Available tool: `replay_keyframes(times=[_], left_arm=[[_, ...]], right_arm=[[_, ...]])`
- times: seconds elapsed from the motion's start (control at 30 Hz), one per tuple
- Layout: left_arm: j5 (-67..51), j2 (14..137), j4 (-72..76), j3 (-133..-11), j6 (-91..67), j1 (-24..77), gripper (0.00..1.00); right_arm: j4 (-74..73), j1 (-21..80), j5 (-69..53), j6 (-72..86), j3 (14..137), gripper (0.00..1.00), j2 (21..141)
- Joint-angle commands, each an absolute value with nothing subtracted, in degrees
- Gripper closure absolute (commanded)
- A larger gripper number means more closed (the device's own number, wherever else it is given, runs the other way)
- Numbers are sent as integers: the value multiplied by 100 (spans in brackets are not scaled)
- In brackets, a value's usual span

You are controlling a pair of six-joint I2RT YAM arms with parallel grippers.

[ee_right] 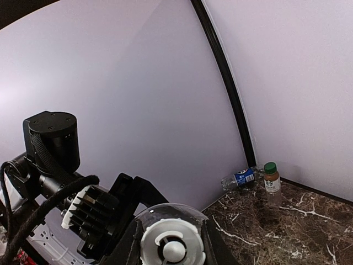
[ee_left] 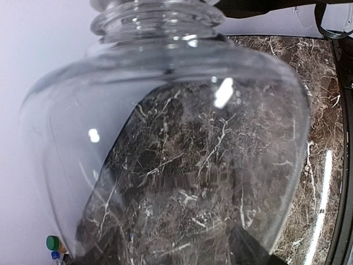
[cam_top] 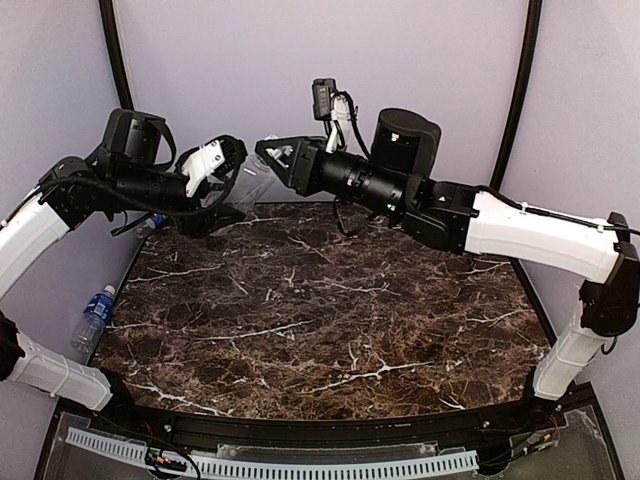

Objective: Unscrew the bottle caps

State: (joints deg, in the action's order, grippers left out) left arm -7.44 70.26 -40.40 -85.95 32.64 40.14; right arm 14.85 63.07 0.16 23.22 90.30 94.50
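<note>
A clear unlabelled bottle hangs in the air over the table's back edge, between my two grippers. Its body fills the left wrist view, neck at the top. My left gripper has its dark fingers on either side of the body; whether they press on it does not show. The bottle's white cap faces the right wrist camera, and my right gripper is shut on it, one dark finger on each side.
A brownish bottle with a green cap stands upright at the table's back left corner. Beside it lies a blue-labelled bottle. Another blue-labelled bottle sits just off the left edge of the marble table.
</note>
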Motion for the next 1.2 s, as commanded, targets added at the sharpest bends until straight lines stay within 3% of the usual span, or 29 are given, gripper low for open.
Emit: replay_keyframes(times=[0.0,0.17,0.2,0.53,0.83,1.0,1.17], left_arm=[[-491,6982,-4059,-8651,3431,3990,39],[42,6963,-4067,-8598,4188,3989,44],[193,6940,-4009,-8553,4353,3983,45],[2402,6622,-1538,-7206,7053,4188,49],[1773,5973,2374,-5488,9898,4450,52],[1799,5906,2922,-5092,10295,4538,52],[1864,5910,2927,-5050,10412,4544,53]], right_arm=[[1574,6209,-363,2767,9037,97,9275],[806,5907,-850,2988,9146,15,9246],[681,5849,-931,2992,9135,3,9189],[-325,5484,-1392,3180,9103,1,8851],[-300,5256,-2548,3507,9487,10,9324],[182,5285,-2911,3608,9314,21,9401],[163,5347,-2810,3630,9242,24,9498]])
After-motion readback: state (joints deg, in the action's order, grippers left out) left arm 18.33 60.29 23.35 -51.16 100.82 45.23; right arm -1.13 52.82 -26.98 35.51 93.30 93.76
